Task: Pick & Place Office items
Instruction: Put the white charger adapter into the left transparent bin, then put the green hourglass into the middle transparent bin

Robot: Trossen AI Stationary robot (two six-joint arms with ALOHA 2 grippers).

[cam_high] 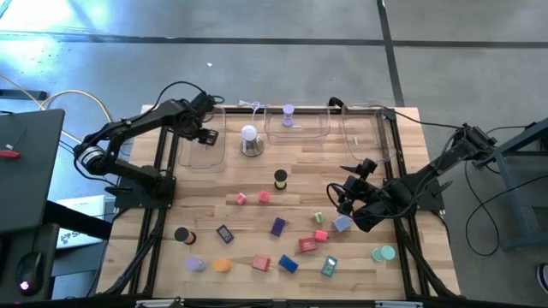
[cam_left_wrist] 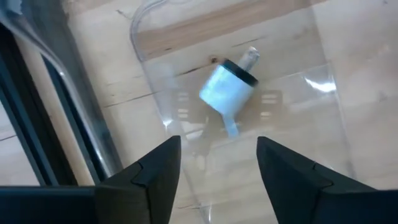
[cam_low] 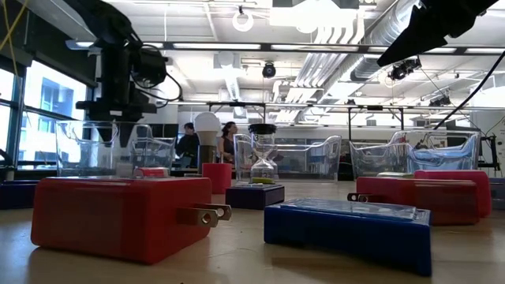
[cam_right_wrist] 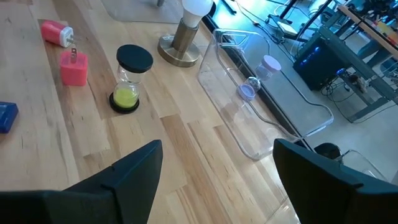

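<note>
Light-blue plug (cam_left_wrist: pixel 227 90) with black band lies tilted on its side in a clear tray. Lilac hourglass (cam_high: pixel 288 115) stands upright in the middle tray. Black-capped hourglass with yellow sand (cam_right_wrist: pixel 129 79) upright mid-worktop; red, pink, blue, purple blocks (cam_high: pixel 279 227) scattered nearer the front edge.

left jaws parted, empty | pale blue plug piece (cam_left_wrist: pixel 227 91) lying in clear tray (cam_left_wrist: pixel 323 56) beyond

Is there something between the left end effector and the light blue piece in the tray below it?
Nothing visible stands between them. The left end effector hangs open over the left clear tray, and the light blue piece lies alone on the tray floor just beyond the fingertips, with only empty space between.
</note>
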